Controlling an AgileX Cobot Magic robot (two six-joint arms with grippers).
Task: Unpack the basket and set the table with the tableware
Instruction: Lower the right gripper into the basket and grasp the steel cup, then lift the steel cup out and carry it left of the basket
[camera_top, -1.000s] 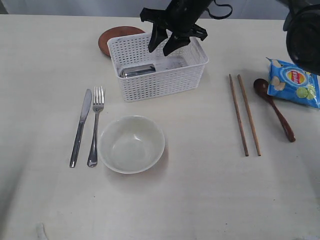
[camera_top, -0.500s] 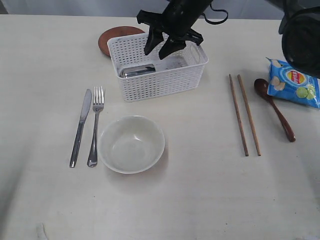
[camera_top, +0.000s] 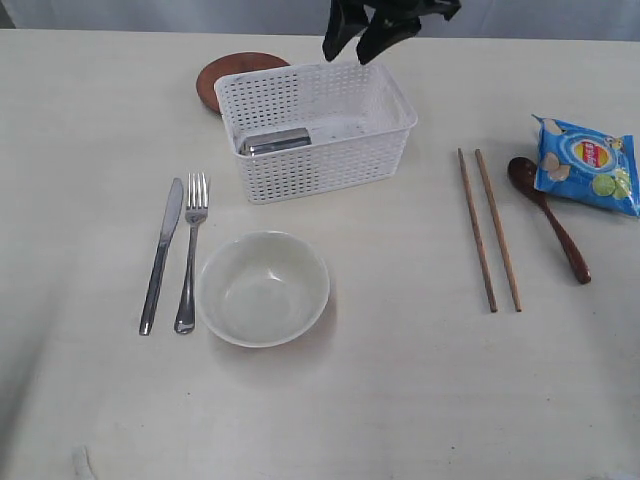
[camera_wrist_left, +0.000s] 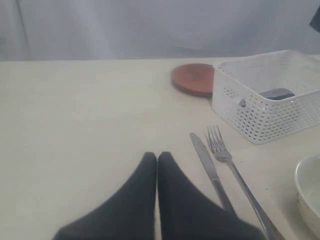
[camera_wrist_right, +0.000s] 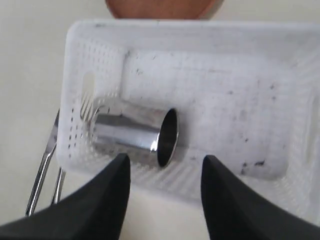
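The white basket (camera_top: 320, 168) stands at the back of the table (camera_top: 400, 400), and a steel cup (camera_top: 275, 141) lies on its side inside it. My right gripper (camera_top: 350, 50) hangs open and empty above the basket's far rim. In the right wrist view the right gripper (camera_wrist_right: 165, 159) looks down on the cup (camera_wrist_right: 127, 131) in the basket (camera_wrist_right: 225, 100). Knife (camera_top: 162, 255), fork (camera_top: 190, 255) and off-white bowl (camera_top: 263, 288) lie in front of the basket. Chopsticks (camera_top: 490, 230) and wooden spoon (camera_top: 548, 215) lie to the right. My left gripper (camera_wrist_left: 157, 156) is shut and holds nothing, well above bare table.
A round brown plate (camera_top: 225, 72) sits behind the basket's left corner. A blue chips packet (camera_top: 590, 165) lies at the right edge beside the spoon. In the left wrist view, the knife (camera_wrist_left: 210, 167) and fork (camera_wrist_left: 227, 160) lie close to the left gripper.
My right gripper has lifted from just over the basket's inside and drawn back toward the far edge, still open and empty. The cup and the other things have not moved.
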